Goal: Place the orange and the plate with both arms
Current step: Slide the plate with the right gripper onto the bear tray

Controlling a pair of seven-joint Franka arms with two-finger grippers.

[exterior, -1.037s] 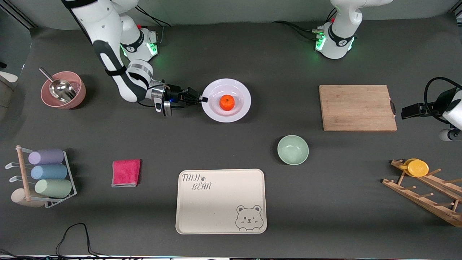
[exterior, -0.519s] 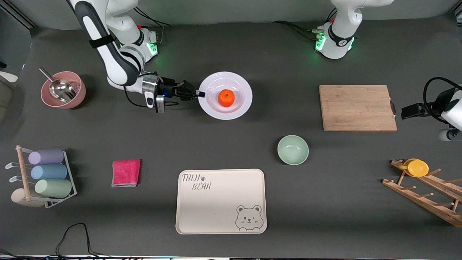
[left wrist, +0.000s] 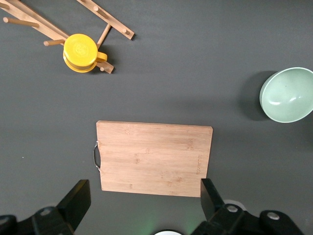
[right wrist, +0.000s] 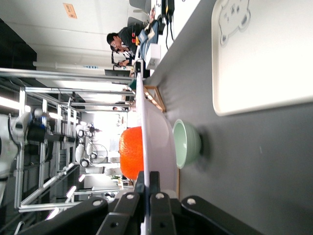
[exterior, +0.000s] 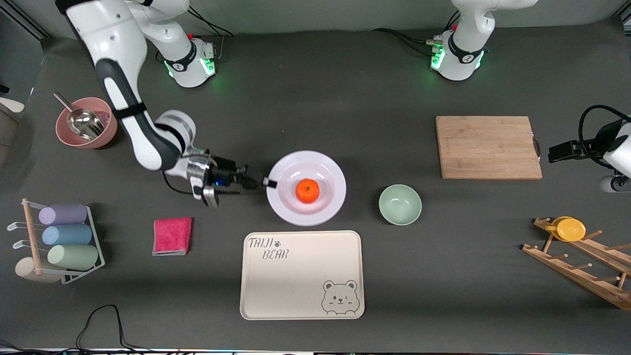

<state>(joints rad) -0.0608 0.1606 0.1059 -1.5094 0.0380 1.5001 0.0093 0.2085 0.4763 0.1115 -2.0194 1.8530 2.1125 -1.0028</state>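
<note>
The white plate (exterior: 328,167) carries the orange (exterior: 307,190) in its shallow centre. My right gripper (exterior: 268,183) is shut on the plate's rim at the side toward the right arm's end. It holds the plate level above the table, between the bear tray (exterior: 301,274) and the table's middle. In the right wrist view the plate (right wrist: 164,142) is edge-on, pinched in my right gripper (right wrist: 148,181), with the orange (right wrist: 132,152) resting on it. My left gripper (exterior: 554,152) waits open at the left arm's end, looking down on the cutting board (left wrist: 154,157); my left gripper (left wrist: 145,205) is empty.
A green bowl (exterior: 400,204) sits beside the plate toward the left arm's end. The cutting board (exterior: 488,147) lies farther from the camera. A pink bowl with a scoop (exterior: 86,123), a pink cloth (exterior: 172,235), a cup rack (exterior: 59,241) and a wooden rack (exterior: 581,261) with a yellow mug (exterior: 571,229) line the table's ends.
My right arm has carried the plate with the orange toward the front camera, to just short of the bear tray. The left arm has not moved.
</note>
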